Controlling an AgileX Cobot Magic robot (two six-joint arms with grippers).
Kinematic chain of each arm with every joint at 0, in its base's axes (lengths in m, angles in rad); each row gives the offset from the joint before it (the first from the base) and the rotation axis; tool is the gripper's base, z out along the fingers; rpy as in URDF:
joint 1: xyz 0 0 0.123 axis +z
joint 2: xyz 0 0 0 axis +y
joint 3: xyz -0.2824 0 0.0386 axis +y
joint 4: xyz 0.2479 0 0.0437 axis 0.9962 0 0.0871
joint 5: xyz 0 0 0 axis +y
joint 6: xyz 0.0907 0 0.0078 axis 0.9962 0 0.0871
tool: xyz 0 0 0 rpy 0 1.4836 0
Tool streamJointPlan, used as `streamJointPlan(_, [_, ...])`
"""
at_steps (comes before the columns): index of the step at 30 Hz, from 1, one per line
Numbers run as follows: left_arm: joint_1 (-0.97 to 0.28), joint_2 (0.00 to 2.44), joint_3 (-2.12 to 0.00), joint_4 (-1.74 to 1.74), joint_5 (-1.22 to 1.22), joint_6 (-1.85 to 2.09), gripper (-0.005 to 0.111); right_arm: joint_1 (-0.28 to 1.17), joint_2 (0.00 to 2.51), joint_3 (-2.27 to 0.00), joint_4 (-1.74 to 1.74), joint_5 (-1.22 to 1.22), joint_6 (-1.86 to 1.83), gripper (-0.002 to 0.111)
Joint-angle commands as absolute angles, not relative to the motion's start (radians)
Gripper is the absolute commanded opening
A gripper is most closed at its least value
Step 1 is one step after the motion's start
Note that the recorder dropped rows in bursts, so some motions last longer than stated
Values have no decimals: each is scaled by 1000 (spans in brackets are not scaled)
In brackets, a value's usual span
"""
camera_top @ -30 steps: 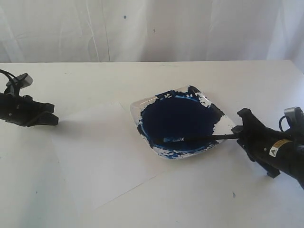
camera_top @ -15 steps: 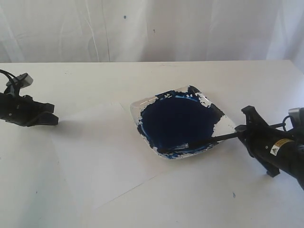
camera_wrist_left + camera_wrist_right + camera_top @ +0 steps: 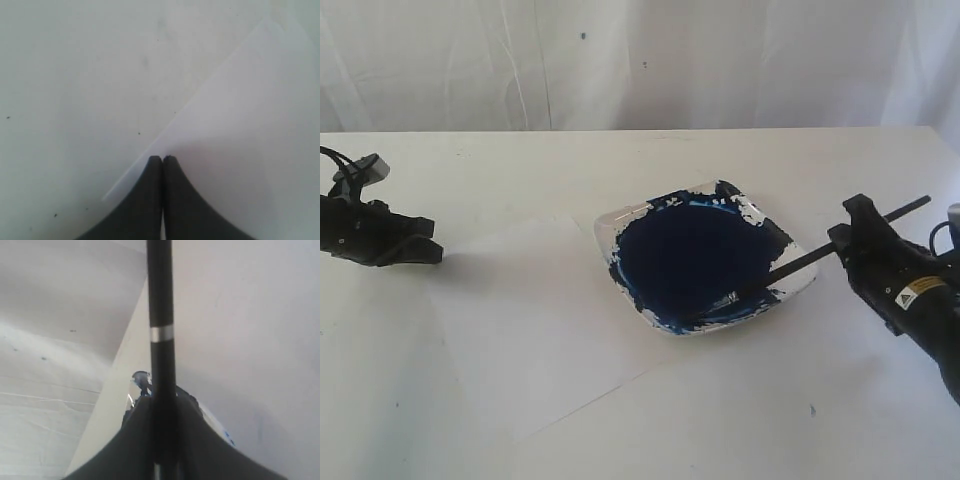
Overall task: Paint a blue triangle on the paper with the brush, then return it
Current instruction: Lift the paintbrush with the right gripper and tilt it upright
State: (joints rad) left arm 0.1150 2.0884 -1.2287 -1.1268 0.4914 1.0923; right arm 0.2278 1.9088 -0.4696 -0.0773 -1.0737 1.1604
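My right end effector [image 3: 842, 243] is clamped on the long, thin, black-handled paintbrush [image 3: 800, 262]; in my right wrist view both fingers press against the handle [image 3: 161, 290] with no gap on either side, and a narrow silvery band circles the handle a little beyond them. In the exterior view the paintbrush is tilted; its rear end pokes up past my right end effector, the handle slopes down across the right rim of the shallow square dish smeared with dark blue paint [image 3: 608, 232], and the tip lies in the paint close to the dish's near edge; the bristles are too dark against the paint for me to make out.

The dish stands near the middle of the white bench [image 3: 520, 170]; the thin, plain white sheet of paper [image 3: 530, 310] lies flat to the left of it and towards the front, barely paler than the bench; its right corner meets the dish, though I cannot tell whether it runs underneath.

My left end effector [image 3: 432, 250] sits low at the far left, well apart from the dish; its fingertips are pressed together with nothing between them [image 3: 162, 159], right at the left edge of the sheet of paper [image 3: 250, 115]; whether they touch it I cannot tell.
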Motion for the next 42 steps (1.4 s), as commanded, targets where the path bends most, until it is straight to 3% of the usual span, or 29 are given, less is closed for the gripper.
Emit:
streamJointPlan(1, [116,2083,-1217,-1120,467,1099,0,229,1912,-468,-42,-1181,1034,0])
streamJointPlan(12, [116,2083,-1217,-1120,472,1099,0,229,1912,-530,-58,-1221,797,0])
streamJointPlan(32, [116,2083,-1217,-1136,481,1099,0,229,1912,-822,-185,-1208,787,0])
streamJointPlan(42, [116,2083,-1217,-1135,488,1099,0,179,1908,-826,-208,-1085,821,0])
